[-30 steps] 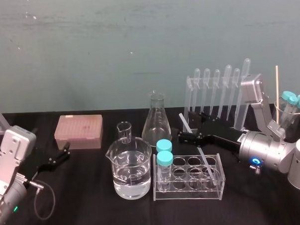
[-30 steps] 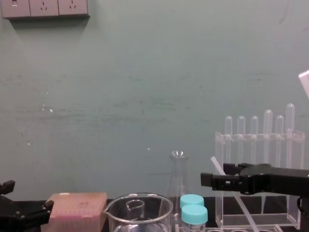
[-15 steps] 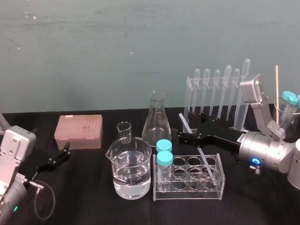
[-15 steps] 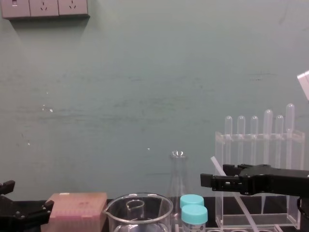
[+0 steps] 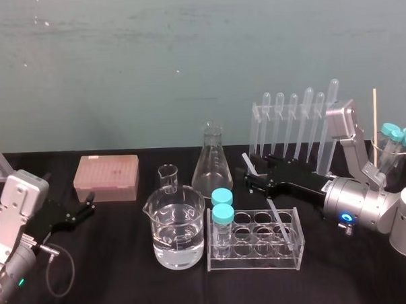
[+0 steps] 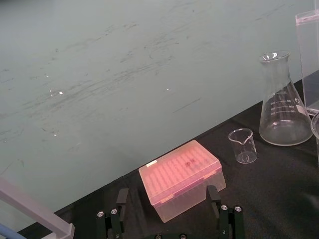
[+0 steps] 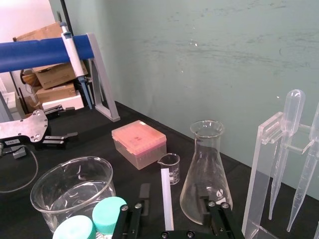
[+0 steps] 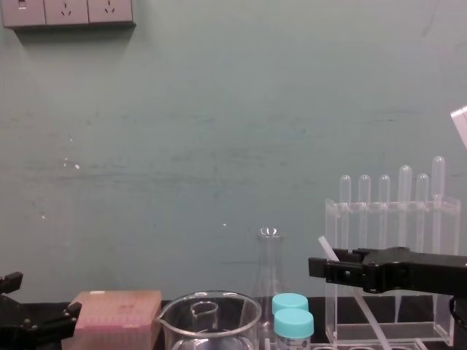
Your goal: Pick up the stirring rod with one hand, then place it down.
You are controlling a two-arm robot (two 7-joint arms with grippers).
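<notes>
Two open fingers of the right gripper (image 5: 253,181) straddle the stirring rod (image 7: 166,199), centre-right. Closing off-centre may lever the rod against the rack (image 5: 252,260); the left gripper (image 5: 89,204) sits open, lower left.

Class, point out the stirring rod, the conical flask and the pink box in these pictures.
stirring rod (image 7: 166,199): right wrist view, middle of its shaft.
conical flask (image 5: 212,173): head view, wide lower body.
pink box (image 5: 106,171): head view, top face.

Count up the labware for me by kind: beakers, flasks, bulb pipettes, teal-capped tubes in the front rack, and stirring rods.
Beakers, one large beaker and one small beaker: 2
Conical flask: 1
Bulb pipettes: 6
Teal-capped tubes in the front rack: 2
Stirring rod: 1
Total: 12
</notes>
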